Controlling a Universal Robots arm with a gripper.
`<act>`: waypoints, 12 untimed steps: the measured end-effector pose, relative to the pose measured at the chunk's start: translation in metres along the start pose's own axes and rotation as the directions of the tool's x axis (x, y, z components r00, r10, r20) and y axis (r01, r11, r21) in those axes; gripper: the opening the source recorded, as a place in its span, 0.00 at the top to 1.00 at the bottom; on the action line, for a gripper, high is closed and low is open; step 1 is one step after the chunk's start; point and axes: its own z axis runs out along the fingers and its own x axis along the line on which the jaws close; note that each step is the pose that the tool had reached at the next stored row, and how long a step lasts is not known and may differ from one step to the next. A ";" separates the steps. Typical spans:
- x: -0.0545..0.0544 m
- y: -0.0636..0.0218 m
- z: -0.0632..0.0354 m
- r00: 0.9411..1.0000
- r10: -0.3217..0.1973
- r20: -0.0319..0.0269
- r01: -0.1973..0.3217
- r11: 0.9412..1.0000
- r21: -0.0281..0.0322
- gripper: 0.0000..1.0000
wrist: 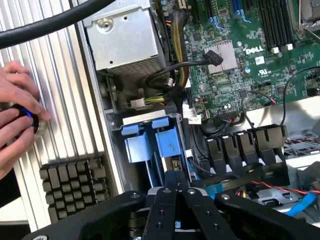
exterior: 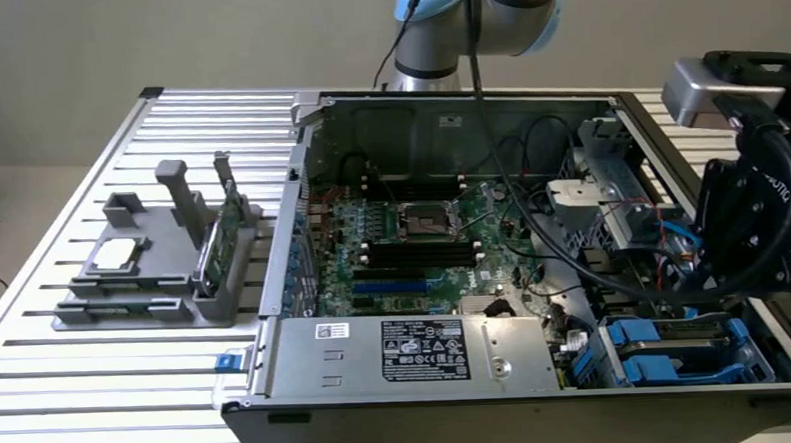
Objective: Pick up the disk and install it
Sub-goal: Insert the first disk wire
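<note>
Gripper (wrist: 176, 192) inspected in the wrist view: both fingers are pressed together with nothing between them, so the tool is closed and carrying no load. Disk (exterior: 646, 356) located in the drive bay at the lower right of the exterior frame, inside the open computer chassis (exterior: 299, 216), to the exterior view's right of the power supply (exterior: 415, 353). Its blue carrier is seated among cables and does not look lifted. Governing relation: in the exterior view the gripper hangs at the right edge of the frame, and the disk lies below it and slightly toward the exterior view's left. In the wrist view the blue carrier sits just ahead of the closed fingertips, near but apart from them. Long axis judged to run across the exterior frame, roughly parallel to the chassis's near wall, though cabling obscures part of it and this is not certain. Person's hand (wrist: 15, 90) rests on the slatted table (exterior: 110, 394) beside the chassis, well apart from the disk
</note>
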 end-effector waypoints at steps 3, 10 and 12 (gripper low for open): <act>0.000 0.0000 -0.0002 0.999 0.046 0.001 -0.046 0.999 -0.005 0.89; 0.000 0.0000 -0.0002 0.988 0.157 0.001 -0.157 0.987 -0.016 0.89; 0.000 0.0000 -0.0002 0.982 0.188 0.001 -0.188 0.982 -0.020 0.89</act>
